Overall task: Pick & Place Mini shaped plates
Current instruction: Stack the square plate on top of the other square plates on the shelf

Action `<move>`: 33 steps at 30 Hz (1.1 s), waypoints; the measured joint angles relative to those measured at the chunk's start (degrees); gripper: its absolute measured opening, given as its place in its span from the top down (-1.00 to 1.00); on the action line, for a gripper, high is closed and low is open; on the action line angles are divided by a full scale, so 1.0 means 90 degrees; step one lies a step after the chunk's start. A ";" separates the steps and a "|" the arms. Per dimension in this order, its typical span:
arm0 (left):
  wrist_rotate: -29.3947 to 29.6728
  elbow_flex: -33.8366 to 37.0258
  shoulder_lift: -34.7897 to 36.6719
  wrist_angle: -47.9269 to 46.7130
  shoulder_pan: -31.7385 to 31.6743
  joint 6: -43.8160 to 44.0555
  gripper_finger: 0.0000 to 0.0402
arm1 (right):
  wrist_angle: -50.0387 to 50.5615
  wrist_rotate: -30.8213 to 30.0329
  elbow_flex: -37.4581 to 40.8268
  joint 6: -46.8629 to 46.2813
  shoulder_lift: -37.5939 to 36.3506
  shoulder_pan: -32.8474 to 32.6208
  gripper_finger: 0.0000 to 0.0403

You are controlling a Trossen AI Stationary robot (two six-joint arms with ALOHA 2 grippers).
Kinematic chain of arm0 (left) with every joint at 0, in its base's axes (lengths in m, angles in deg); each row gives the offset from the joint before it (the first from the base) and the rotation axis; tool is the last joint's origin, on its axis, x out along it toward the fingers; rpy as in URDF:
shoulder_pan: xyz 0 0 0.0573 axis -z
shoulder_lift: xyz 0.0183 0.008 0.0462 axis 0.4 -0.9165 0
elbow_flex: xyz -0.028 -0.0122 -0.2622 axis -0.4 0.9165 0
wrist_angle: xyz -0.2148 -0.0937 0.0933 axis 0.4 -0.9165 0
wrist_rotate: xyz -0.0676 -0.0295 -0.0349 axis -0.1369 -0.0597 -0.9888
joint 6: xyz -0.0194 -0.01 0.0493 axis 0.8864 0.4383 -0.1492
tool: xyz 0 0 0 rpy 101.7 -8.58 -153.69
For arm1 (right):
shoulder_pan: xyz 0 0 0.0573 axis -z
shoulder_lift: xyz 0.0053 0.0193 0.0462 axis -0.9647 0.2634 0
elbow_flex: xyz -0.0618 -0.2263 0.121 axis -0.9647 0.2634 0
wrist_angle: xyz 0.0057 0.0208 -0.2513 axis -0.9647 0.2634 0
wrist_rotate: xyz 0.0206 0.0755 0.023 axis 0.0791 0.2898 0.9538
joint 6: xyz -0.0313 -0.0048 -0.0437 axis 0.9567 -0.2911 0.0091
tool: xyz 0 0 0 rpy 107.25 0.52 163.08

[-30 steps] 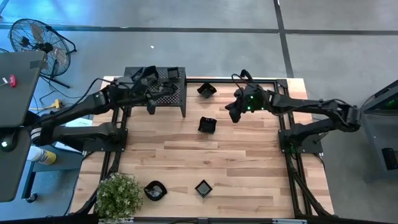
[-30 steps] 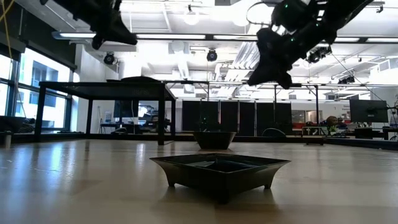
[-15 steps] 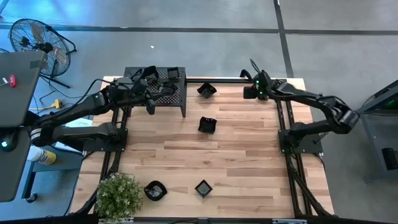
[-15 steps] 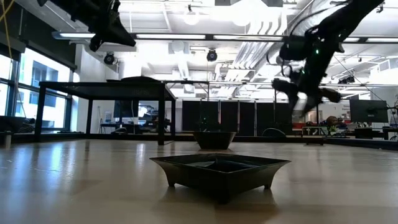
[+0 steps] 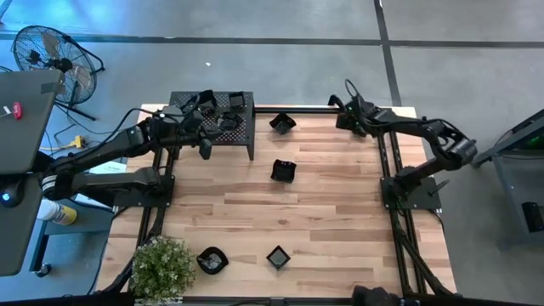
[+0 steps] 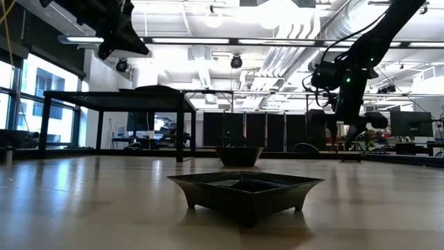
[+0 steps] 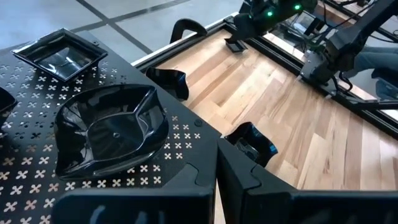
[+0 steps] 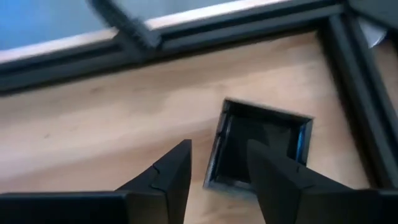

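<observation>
We see the left hand (image 5: 204,146) pressed together over the shelf's (image 5: 240,136) front edge at upper left, dishes on the shelf (image 7: 109,127). Four more dishes lie on the desk (image 5: 323,212): two at the bottom edge (image 5: 212,259), one mid-frame (image 5: 283,171) with bare wood around it, one near the top rail (image 5: 282,122). At upper right, the right hand (image 8: 217,168) stands apart above a square dish (image 8: 261,146) in the desk's corner.

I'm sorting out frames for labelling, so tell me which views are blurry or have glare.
Right wrist view: soft and smeared, the square plate beyond the right claw lacks crisp edges. Low view: bright ceiling lights, arms in silhouette, tabletop sheen. Left wrist view: sharp, highlights on the glossy scalloped plate. High view: evenly lit.
</observation>
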 joint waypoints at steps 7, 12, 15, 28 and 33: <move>0.0002 0.0000 0.0000 -0.0018 0.0000 0.0000 1.00 | 0.0102 -0.0480 -0.0220 -0.0043 0.0494 -0.0180 0.45; -0.0052 -0.0001 0.0000 -0.0111 0.0000 -0.0002 1.00 | 0.0331 -0.0510 -0.0395 -0.0116 0.0712 -0.0189 0.57; -0.0078 -0.0002 -0.0002 -0.0131 0.0000 -0.0002 1.00 | 0.0428 -0.0490 -0.0513 -0.0221 0.0812 -0.0189 0.56; -0.0100 -0.0002 -0.0002 -0.0130 0.0000 -0.0066 1.00 | 0.0984 -0.0406 -0.0951 -0.0367 0.1413 -0.0189 0.55; -0.0163 -0.0002 0.0002 -0.0128 0.0000 -0.0075 1.00 | 0.1059 -0.0369 -0.0951 -0.0261 0.1413 -0.0219 0.80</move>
